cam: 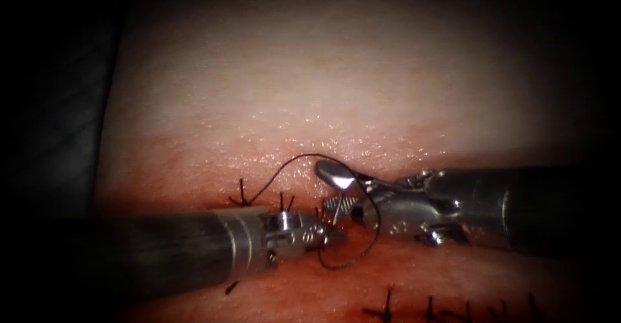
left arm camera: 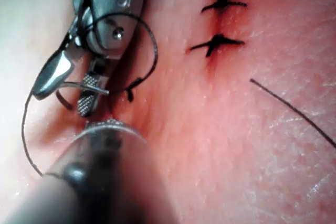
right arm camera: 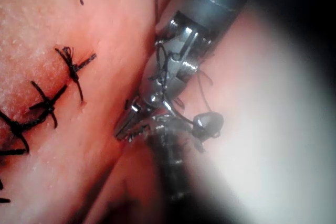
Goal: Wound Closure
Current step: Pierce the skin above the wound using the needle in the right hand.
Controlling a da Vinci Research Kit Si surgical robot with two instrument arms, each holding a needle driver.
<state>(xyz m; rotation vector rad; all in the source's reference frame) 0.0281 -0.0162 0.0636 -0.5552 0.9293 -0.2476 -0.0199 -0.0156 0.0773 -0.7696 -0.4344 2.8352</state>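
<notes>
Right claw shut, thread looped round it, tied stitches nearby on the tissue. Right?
Not quite. The right claw is open, its jaws spread wide and holding nothing; the left wrist view shows it. The thread does loop round it, and tied stitches sit nearby on the tissue.

This looks like a surgical training bench in a lab. A slab of pale tissue (cam: 310, 90) lies lit from above against a dark surround, a row of black knotted stitches (right arm camera: 47, 103) closing its cut. Two slim metal robot tools, the left tool (cam: 326, 232) and right tool (cam: 339, 190), meet over it among loose dark thread (cam: 291, 164).
</notes>
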